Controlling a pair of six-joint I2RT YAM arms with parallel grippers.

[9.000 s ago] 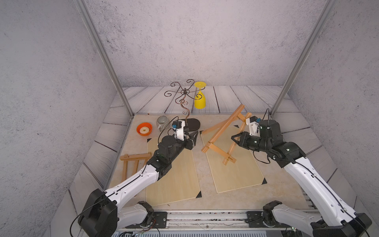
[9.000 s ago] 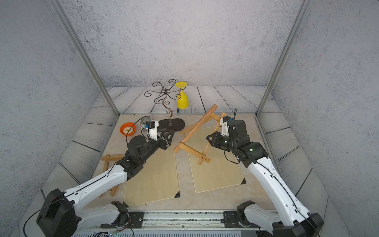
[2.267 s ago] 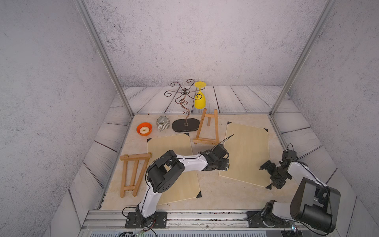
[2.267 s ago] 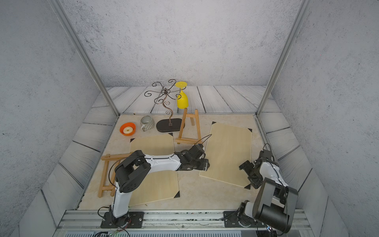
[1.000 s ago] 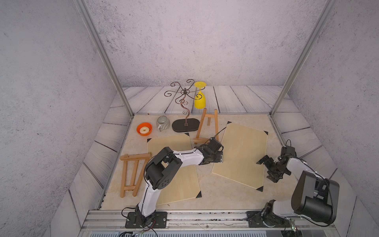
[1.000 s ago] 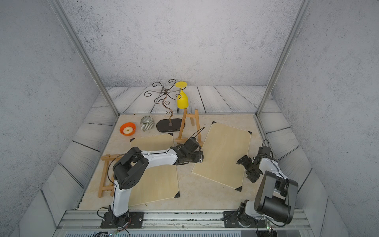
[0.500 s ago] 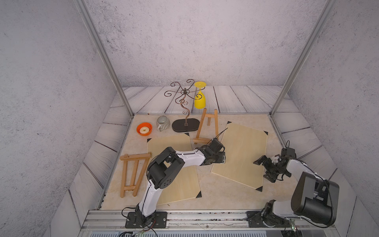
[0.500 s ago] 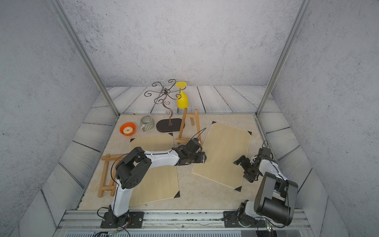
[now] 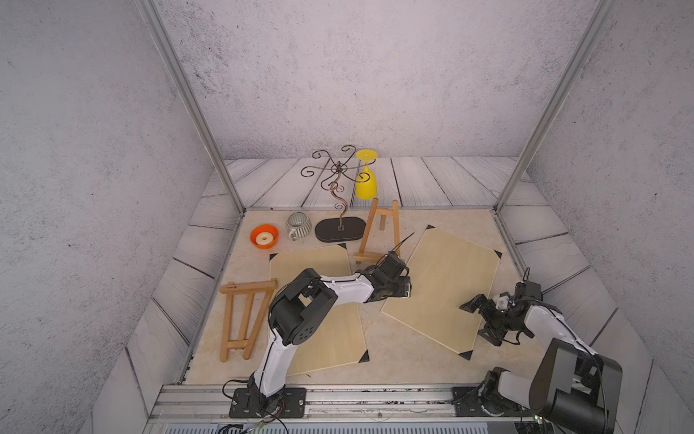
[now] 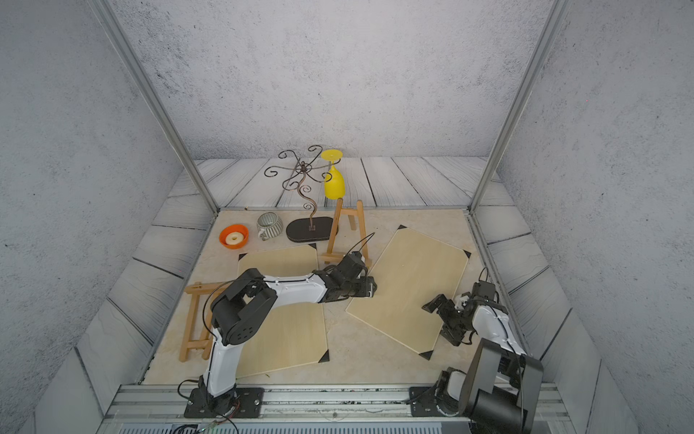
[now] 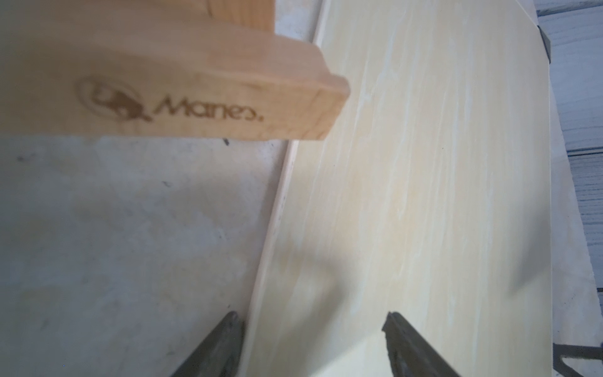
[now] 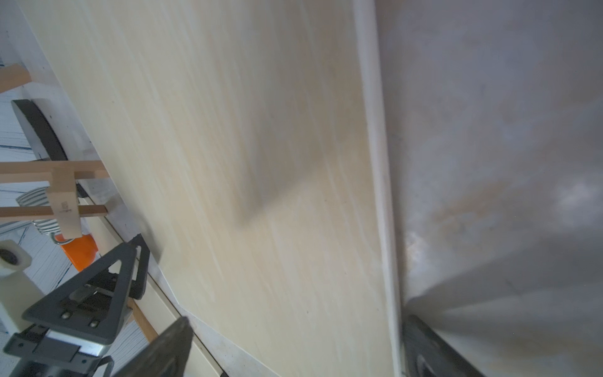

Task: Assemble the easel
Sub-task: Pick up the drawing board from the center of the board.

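- Worktop [image 9: 394,360]: beige, fills the lower centre in both top views.
- Skewed wooden board [image 9: 443,293], black corner tabs: flat, right of centre. Second board [image 9: 323,338]: flat at lower centre, partly hidden by the left arm [image 9: 345,289].
- Standing easel [image 9: 379,233], the task's thing: upright at upper centre, ledge bare and just beside the skewed board's edge. Spare easel [image 9: 244,315]: flat, at left.
- Left arm: jaws parted, straddling the skewed board's edge nearest the easel, gripping nothing.
- Right arm [image 9: 540,327]: jaws wide apart at the opposite edge, empty.
- Judgement: board is being lined up between both arms. Next: close on its edges, lift, seat it on the ledge.
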